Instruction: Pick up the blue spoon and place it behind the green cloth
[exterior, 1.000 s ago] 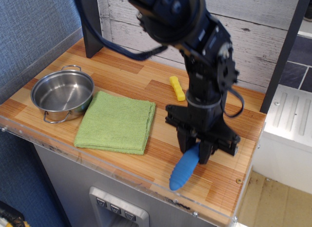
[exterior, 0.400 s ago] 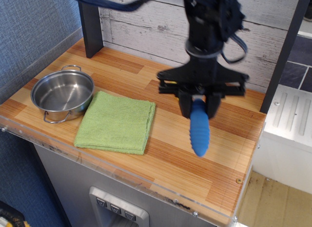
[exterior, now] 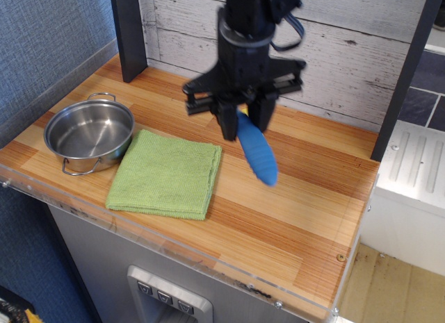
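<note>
My gripper (exterior: 243,119) is shut on the blue spoon (exterior: 257,154) and holds it in the air above the counter, just right of the green cloth's back right corner. The ribbed blue handle hangs down and to the right; the spoon's bowl is hidden between the fingers. The green cloth (exterior: 167,174) lies flat near the front left of the counter.
A steel pot (exterior: 89,133) stands left of the cloth. A small yellow stick (exterior: 242,114) lies behind the gripper, mostly hidden. A dark post (exterior: 128,32) stands at the back left. The plank wall runs along the back, and the counter edge (exterior: 229,271) is at the front.
The gripper has lifted the spoon from the front right of the counter and carried it back and to the left, toward the cloth's back right corner.
</note>
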You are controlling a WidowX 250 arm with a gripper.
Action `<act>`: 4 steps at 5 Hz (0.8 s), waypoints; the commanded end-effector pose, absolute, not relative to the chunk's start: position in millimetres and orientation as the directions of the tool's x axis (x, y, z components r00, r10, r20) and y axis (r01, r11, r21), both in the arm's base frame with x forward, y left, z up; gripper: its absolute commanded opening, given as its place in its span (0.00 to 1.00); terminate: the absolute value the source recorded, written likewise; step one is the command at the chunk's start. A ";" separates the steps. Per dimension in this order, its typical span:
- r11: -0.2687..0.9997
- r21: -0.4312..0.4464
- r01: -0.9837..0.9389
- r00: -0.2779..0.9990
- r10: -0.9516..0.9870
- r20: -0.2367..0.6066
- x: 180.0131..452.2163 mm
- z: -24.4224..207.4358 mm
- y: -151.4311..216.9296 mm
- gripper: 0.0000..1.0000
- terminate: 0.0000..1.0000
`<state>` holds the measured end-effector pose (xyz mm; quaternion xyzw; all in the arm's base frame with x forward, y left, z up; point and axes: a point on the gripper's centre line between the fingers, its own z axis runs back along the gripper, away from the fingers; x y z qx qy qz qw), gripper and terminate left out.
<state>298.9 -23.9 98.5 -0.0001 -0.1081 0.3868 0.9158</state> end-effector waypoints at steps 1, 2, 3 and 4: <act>0.544 -0.152 -0.825 0.497 0.828 0.260 320.8 122.0 24.5 0.00 0.00; 0.467 -0.162 -0.869 0.422 0.871 0.252 328.3 110.5 46.4 0.00 0.00; 0.421 -0.171 -0.891 0.375 0.893 0.247 336.6 99.2 61.7 0.00 0.00; 0.392 -0.156 -0.906 0.350 0.905 0.243 347.0 87.1 77.0 0.00 0.00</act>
